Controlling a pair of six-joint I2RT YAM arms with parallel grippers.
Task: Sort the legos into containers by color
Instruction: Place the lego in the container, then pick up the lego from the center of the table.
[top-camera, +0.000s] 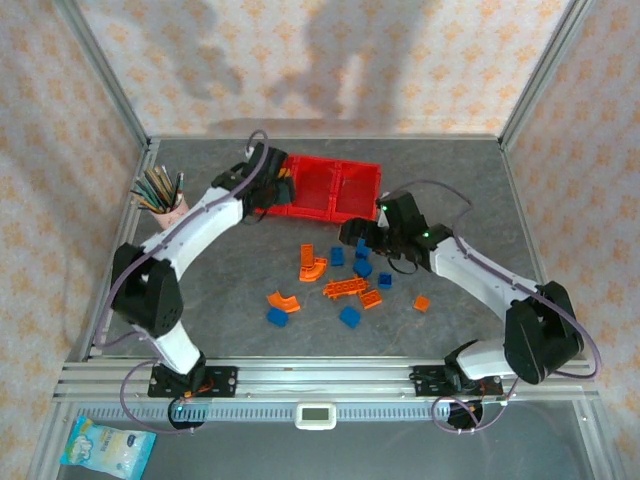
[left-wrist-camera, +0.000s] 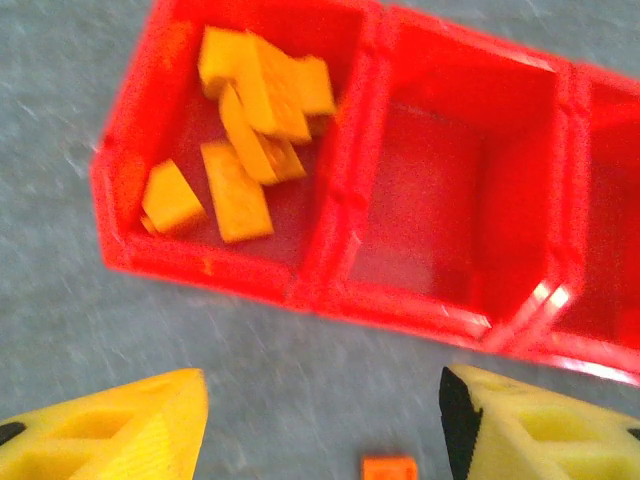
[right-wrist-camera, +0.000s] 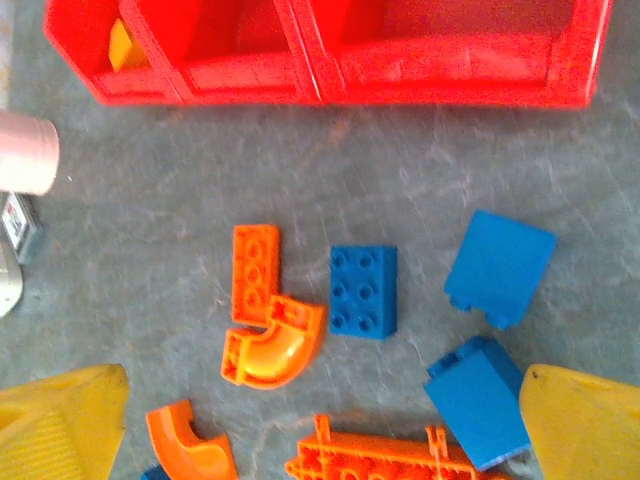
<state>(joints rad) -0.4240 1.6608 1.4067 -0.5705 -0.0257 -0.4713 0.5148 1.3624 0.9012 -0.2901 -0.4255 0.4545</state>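
We find the left pincer (left-wrist-camera: 322, 400) open and empty, just in front of the containers (left-wrist-camera: 335, 215). The yellow legos (left-wrist-camera: 250, 110) lie in their end compartment. The right pincer (right-wrist-camera: 325, 400) gapes wide over loose bricks (right-wrist-camera: 500, 265) in front of the containers. Our judgement: descend square on the blue brick (right-wrist-camera: 363, 292), straddling its narrow width, clear of the orange curve (right-wrist-camera: 270, 345) just beside it.

Two units, left arm (top-camera: 195, 232) and right arm (top-camera: 475, 268): smooth white tubular links, bulky black joint housings. Thin grey-purple cable (top-camera: 432, 183) looped along each. Small green indicator lights (top-camera: 427, 237) on the right arm's wrist housing. Black base mounts (top-camera: 185, 380) with orange accents. Left pincer (left-wrist-camera: 320, 400), right pincer (right-wrist-camera: 320, 410): yellow moulded plastic fingers (left-wrist-camera: 110, 430) with recessed pockets and a black inner pad (left-wrist-camera: 457, 420).
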